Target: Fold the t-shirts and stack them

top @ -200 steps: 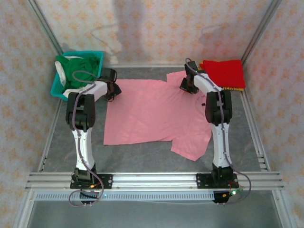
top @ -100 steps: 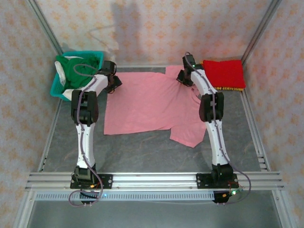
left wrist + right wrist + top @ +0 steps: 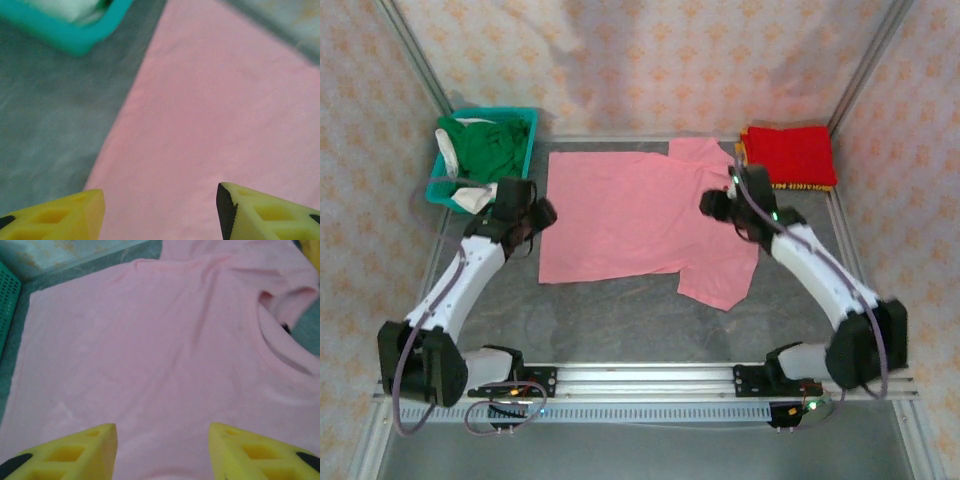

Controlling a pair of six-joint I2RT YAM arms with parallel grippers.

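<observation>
- Top external: the pink t-shirt (image 3: 630, 215) lies spread flat on the grey tabletop (image 3: 640, 320), between the two arms. Its hem side is toward the left and its collar toward the right. One sleeve reaches to the far edge and the other points toward the near edge.
- Top external: the left end effector (image 3: 535, 215) sits at the shirt's left edge, just beside the teal basket (image 3: 527, 135). The basket holds a green t-shirt (image 3: 485, 145) and some white cloth (image 3: 470, 197).
- Top external: the right end effector (image 3: 712, 203) hangs over the collar area. A folded red t-shirt (image 3: 790, 155) rests in the far right corner (a thin orange-yellow edge shows beneath it).
- Left wrist: the two yellow fingers (image 3: 60, 217) stand apart with nothing between them, so this end effector is open. It is above the pink cloth close to the cloth's straight edge. Bare tabletop lies to the left and a corner of the basket at the top.
- Right wrist: the fingers (image 3: 260, 452) are likewise spread and empty, so this end effector is open above the shirt's chest. The round collar (image 3: 280, 360) curves off to the right. The cloth looks smooth, with faint creases.
</observation>
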